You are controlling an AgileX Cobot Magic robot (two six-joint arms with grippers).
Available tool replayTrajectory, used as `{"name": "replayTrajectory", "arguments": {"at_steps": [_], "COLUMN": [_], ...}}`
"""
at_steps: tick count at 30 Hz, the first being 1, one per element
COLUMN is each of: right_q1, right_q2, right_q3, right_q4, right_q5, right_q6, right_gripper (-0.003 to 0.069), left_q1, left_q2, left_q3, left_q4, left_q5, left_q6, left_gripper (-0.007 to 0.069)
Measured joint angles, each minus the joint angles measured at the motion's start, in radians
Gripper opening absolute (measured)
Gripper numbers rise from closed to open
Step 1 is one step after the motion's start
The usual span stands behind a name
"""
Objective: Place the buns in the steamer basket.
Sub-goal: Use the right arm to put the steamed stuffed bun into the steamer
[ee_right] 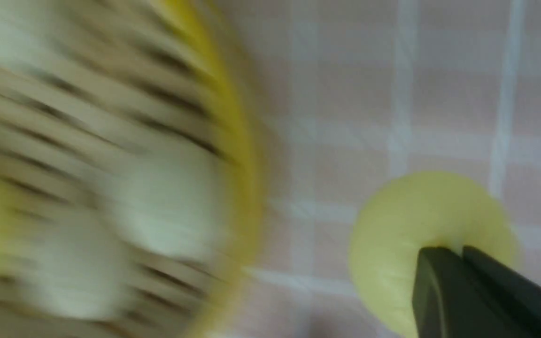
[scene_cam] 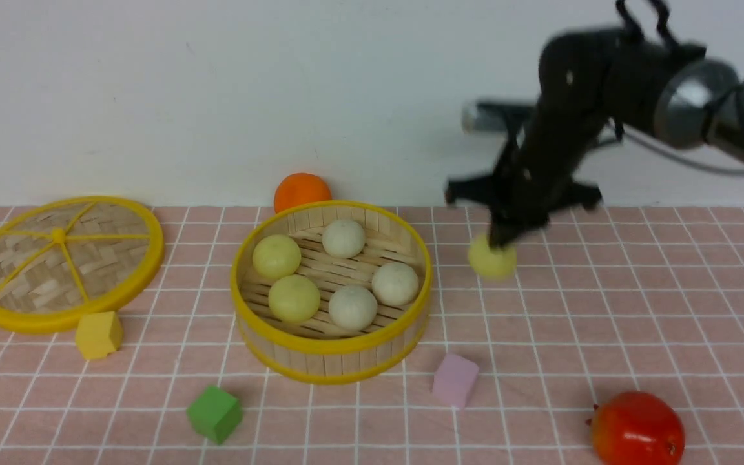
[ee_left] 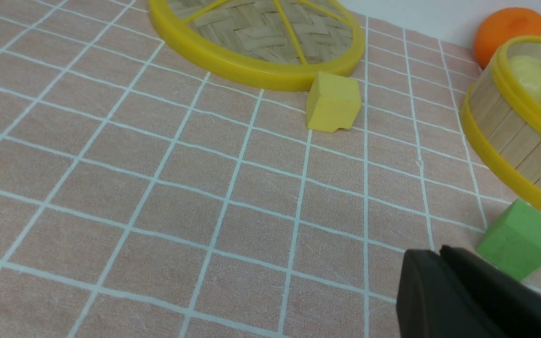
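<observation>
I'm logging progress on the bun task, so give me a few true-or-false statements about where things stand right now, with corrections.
1. Five buns lie in the steamer basket. True.
2. The right end effector holds a pale yellow bun. True.
3. That held bun is off-white. False: it is pale yellow.
4. The lid covers the basket. False: it lies on the table, off to the robot's left of the basket.
5. The orange fruit sits inside the basket. False: it is behind it, by the wall.

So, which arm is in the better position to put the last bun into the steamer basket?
The right. Its gripper already grips the last yellow bun just beside the steamer basket. The left gripper is low over the cloth near the green cube, holding nothing.
</observation>
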Motion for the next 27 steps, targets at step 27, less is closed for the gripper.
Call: {"name": "replayTrajectory", "arguments": {"at_steps": [27], "right_q1": [0.058], "right_q2": [0.236], "right_q3": [-0.131], "right_q4": [0.192], "right_q5": [-0.231], "right_q6": [-0.077], "right_gripper": [0.0079], "left_q1": [0.000], "left_q2": [0.000], "left_q3": [0.000], "left_q4": [0.002], "left_q5": [0.001], "left_q6": [0.000], "left_gripper": [0.0105]}}
